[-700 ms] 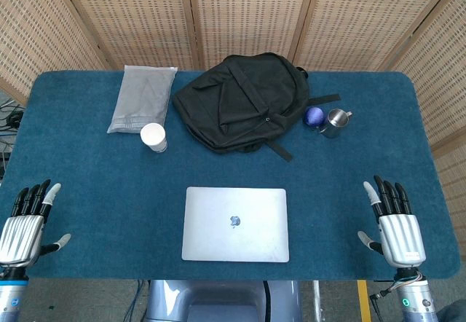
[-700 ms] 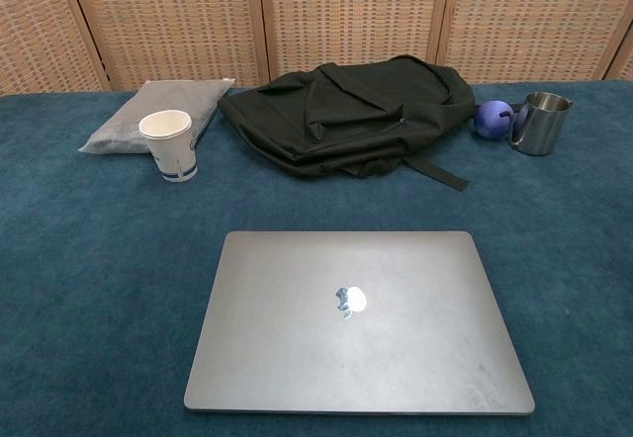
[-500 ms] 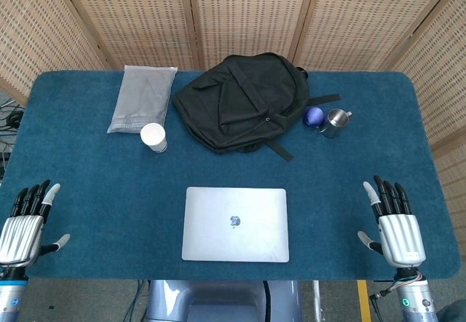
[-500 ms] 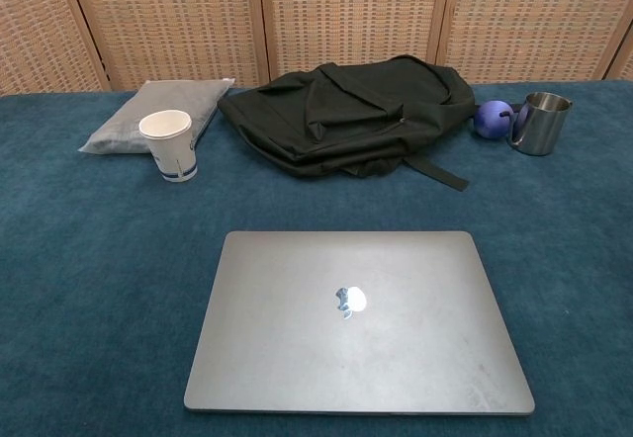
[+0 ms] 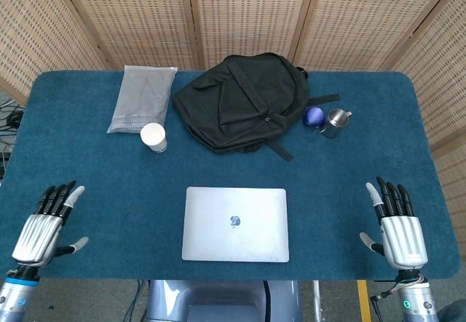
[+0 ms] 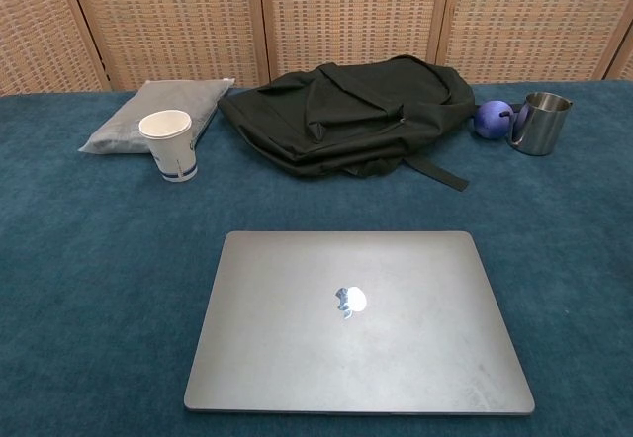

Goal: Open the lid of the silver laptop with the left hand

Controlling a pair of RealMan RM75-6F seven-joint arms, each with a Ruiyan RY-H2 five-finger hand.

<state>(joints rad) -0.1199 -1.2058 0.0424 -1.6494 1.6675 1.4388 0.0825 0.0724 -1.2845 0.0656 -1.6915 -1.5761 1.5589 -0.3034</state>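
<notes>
The silver laptop point(image 5: 235, 224) lies flat with its lid down near the table's front edge, logo facing up; the chest view shows the laptop point(image 6: 356, 318) large and centred. My left hand point(image 5: 45, 227) hovers palm down at the front left corner, well left of the laptop, fingers spread and holding nothing. At the front right corner my right hand point(image 5: 395, 224) is likewise palm down with fingers apart and nothing in it. Neither hand appears in the chest view.
Behind the laptop lies a black backpack point(image 5: 244, 100). A grey pouch point(image 5: 143, 97) and a white paper cup point(image 5: 153, 137) sit at the back left. A blue ball point(image 5: 314, 116) and a steel mug point(image 5: 335, 122) stand at the back right. Wicker screens close off the rear.
My left hand has shifted right toward the laptop and slightly nearer the front edge. The right hand has drifted a little toward the front. The laptop has not moved.
</notes>
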